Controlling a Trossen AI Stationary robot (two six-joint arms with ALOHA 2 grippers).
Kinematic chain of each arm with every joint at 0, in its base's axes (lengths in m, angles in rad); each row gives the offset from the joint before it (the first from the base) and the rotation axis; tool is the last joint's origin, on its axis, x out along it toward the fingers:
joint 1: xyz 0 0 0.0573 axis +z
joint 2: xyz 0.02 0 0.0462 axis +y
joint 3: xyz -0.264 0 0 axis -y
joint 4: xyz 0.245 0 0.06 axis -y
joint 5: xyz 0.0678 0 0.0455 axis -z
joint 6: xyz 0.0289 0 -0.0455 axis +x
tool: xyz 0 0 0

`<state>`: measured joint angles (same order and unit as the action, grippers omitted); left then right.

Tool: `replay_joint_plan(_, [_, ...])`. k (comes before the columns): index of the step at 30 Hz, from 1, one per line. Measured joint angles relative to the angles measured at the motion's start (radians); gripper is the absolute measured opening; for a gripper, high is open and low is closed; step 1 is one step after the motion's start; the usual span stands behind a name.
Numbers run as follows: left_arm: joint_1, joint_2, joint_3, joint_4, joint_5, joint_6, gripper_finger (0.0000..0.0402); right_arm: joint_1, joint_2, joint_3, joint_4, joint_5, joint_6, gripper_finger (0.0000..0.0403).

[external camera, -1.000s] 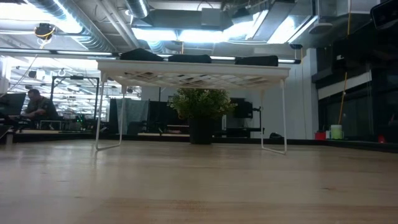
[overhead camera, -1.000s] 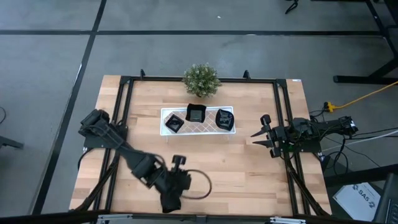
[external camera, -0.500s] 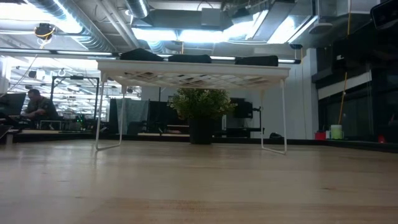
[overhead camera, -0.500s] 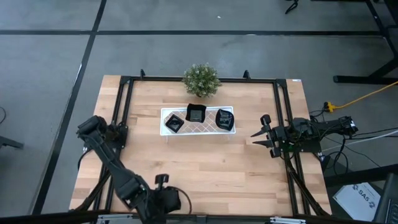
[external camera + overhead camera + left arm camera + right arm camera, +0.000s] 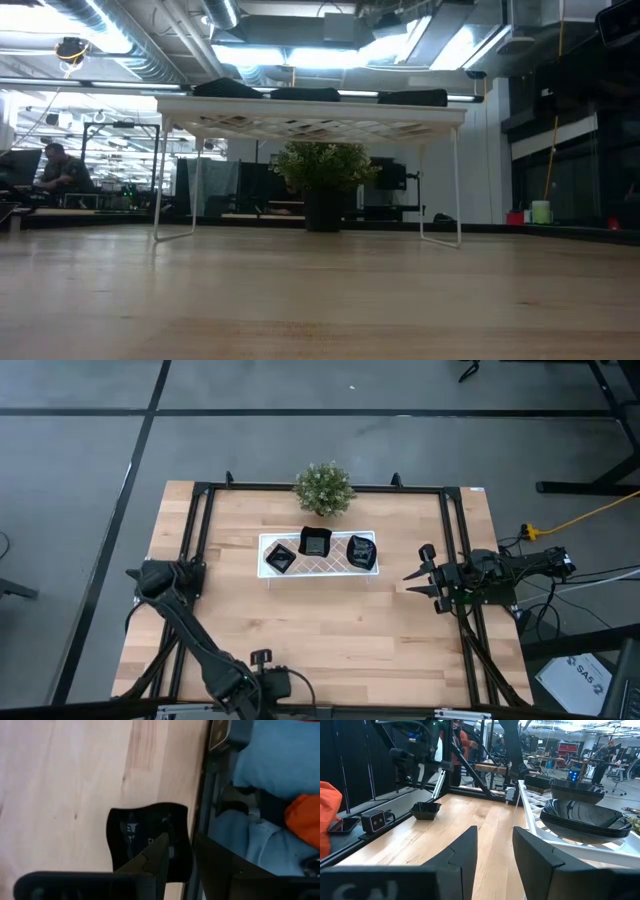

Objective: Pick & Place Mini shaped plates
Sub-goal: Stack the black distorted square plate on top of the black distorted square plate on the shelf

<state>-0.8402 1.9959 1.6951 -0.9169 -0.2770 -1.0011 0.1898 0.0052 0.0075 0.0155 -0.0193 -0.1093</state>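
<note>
1 mini plate (image 5: 134, 837) lies alone on the wooden table (image 5: 350, 620), close to its front edge on the left arm's side. It is glossy black and squarish, with rounded corners, a raised rim and a faint greyish pattern in its centre. In the right wrist view, the same plate (image 5: 426, 809) sits flat on the wood, with the left arm's end hanging above it and clear of it.

The left gripper (image 5: 180, 838) points down over this plate. Its fingers stand slightly apart with a narrow gap between them, and they pinch nothing. From above, the plate's rim nearest the table edge shows in that gap.

The other mini plates (image 5: 315, 541) rest in 3 dark groups along the white lattice tray (image 5: 332, 566), which stands on thin legs mid-table in front of the potted plant (image 5: 323, 488). The nearest group in the right wrist view is a stack of shallow, shiny black dishes (image 5: 582, 817).

The right gripper (image 5: 412, 581) waits at the table's right side, pointing toward the tray, its fingers spread and empty.
</note>
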Motion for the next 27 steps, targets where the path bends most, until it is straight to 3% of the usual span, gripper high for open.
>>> replay_joint_plan(27, [-0.017,0.056,0.000,0.068,-0.017,0.070,0.0086,0.000,0.000,0.000,0.000,0.000,0.000,0.0124])
